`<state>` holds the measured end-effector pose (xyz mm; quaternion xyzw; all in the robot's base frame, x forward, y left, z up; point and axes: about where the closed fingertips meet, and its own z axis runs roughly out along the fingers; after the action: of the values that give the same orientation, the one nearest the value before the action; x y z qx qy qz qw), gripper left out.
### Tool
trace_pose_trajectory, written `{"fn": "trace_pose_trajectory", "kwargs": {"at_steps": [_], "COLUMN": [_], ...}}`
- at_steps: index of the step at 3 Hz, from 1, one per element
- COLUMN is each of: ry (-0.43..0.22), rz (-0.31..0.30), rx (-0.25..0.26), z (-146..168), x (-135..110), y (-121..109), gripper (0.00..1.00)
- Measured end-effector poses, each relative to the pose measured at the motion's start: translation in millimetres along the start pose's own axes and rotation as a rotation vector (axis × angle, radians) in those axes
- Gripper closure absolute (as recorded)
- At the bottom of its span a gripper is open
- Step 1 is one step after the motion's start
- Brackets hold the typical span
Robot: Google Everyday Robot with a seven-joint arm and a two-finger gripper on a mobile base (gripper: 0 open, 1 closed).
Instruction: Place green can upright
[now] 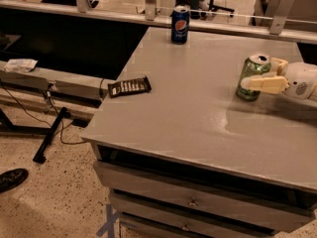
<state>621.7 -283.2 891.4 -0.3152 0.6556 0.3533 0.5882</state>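
The green can [251, 69] stands upright on the grey table [188, 113], near its right side, silver top up. My gripper [258, 75] reaches in from the right edge of the view at the can's height. One pale finger [262, 85] lies across the can's front and the other [278, 64] sits behind it, so the can is between them but not held. The can's base rests on the tabletop.
A blue Pepsi can [180, 24] stands upright at the table's far edge. A dark snack bar [129, 87] lies at the table's left edge. Drawers sit under the tabletop. A lower bench and cables are at the left, and a shoe [12, 178] is on the floor.
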Motion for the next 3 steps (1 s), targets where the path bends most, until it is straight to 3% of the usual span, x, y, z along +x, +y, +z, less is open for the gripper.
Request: {"fn": "trace_pose_trajectory", "kwargs": {"at_steps": [1, 2, 3], "ry": [0.073, 0.187, 0.239], "rz": [-0.019, -0.096, -0.148], "rx": [0.041, 0.116, 0.169], "z": [-7, -43, -80], "x": [13, 9, 3], "y": [2, -9, -19], "gripper": [0.00, 0.00, 0.00]}}
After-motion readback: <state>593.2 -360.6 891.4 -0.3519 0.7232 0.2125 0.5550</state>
